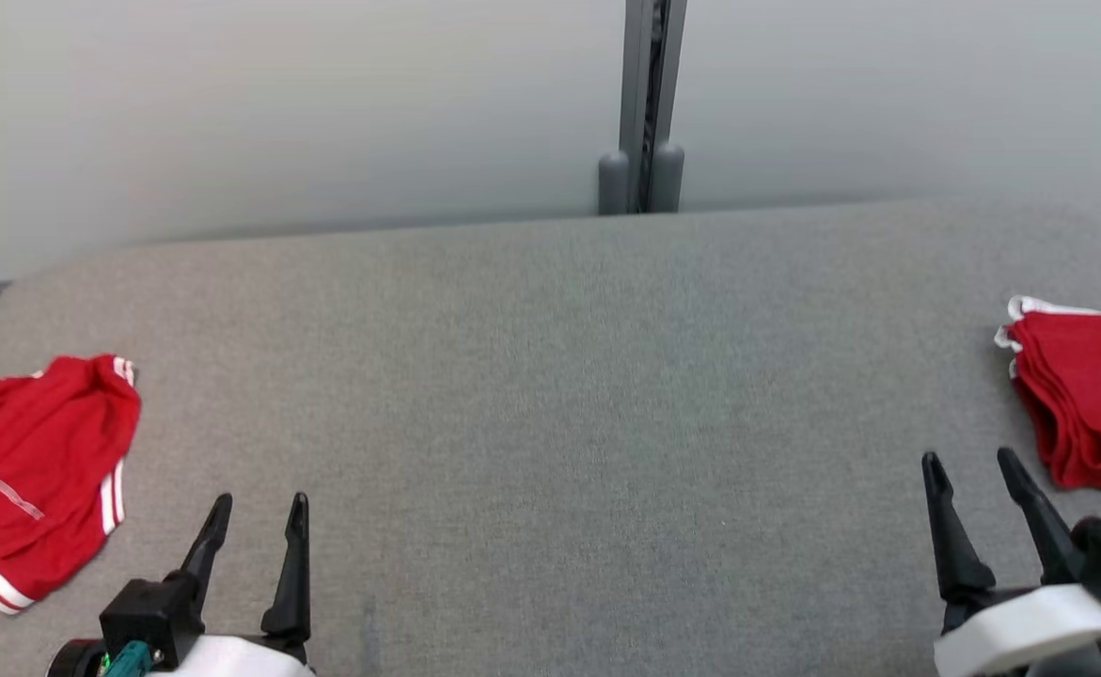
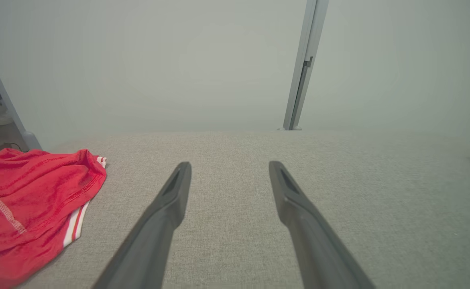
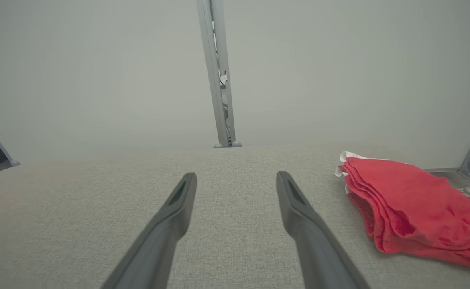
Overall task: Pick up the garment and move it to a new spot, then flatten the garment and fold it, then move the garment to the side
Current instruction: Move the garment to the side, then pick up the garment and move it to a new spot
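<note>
Garment [image 1: 33,470], red with white stripes, is lying crumpled at the left edge of the table [image 1: 550,376], touching neither gripper. Left gripper [image 1: 261,498] is hovering near it at the front, fingers standing apart, holding nothing. Post [image 1: 644,103] is rising behind the table's middle. Right gripper [image 1: 968,456] is hovering at the front right, fingers likewise apart, gripping nothing. Stack [image 1: 1091,404] of folded red cloth with a white edge is sitting at the far right, just beside that gripper, not touching it.
</note>
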Tool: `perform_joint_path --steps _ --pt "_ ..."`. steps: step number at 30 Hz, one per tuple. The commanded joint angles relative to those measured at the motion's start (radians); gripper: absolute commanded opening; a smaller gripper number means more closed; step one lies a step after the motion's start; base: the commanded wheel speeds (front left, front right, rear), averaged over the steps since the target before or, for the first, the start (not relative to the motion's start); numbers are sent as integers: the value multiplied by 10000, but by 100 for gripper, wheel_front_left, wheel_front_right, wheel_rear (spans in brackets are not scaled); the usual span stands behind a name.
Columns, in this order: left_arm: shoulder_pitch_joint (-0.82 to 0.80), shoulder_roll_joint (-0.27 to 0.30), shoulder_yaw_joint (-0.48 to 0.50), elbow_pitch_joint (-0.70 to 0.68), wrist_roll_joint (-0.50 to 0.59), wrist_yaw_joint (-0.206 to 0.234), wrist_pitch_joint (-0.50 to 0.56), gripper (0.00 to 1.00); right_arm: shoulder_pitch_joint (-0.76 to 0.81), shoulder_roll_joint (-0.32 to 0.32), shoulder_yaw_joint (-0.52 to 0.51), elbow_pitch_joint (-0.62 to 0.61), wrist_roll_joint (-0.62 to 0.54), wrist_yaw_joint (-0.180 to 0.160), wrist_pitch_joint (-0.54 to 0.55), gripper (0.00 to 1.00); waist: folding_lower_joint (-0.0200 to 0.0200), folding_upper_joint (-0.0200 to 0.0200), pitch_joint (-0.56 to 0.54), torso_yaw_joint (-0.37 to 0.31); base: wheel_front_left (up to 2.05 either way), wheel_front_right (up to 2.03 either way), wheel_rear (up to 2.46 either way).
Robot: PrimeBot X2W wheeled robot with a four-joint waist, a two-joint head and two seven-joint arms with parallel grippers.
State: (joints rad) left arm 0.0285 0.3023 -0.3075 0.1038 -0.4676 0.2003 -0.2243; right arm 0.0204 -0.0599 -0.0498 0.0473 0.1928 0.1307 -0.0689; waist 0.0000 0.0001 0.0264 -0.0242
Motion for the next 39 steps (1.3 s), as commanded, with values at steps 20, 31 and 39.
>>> perform_joint_path --steps 20,31,39 --pt "696 338 -21 -222 -167 222 197 100 1658 68 -406 -1423 84 2 653 100 0 -1 -882 68 0 0 0" --pt "527 367 -7 -131 -257 143 84 100 1749 74 -492 -1547 240 2 588 100 0 -1 -773 145 0 0 0" --pt "323 319 -85 -170 -251 85 31 100 1778 73 -584 -1614 225 2 594 100 0 -1 -690 502 0 0 0"
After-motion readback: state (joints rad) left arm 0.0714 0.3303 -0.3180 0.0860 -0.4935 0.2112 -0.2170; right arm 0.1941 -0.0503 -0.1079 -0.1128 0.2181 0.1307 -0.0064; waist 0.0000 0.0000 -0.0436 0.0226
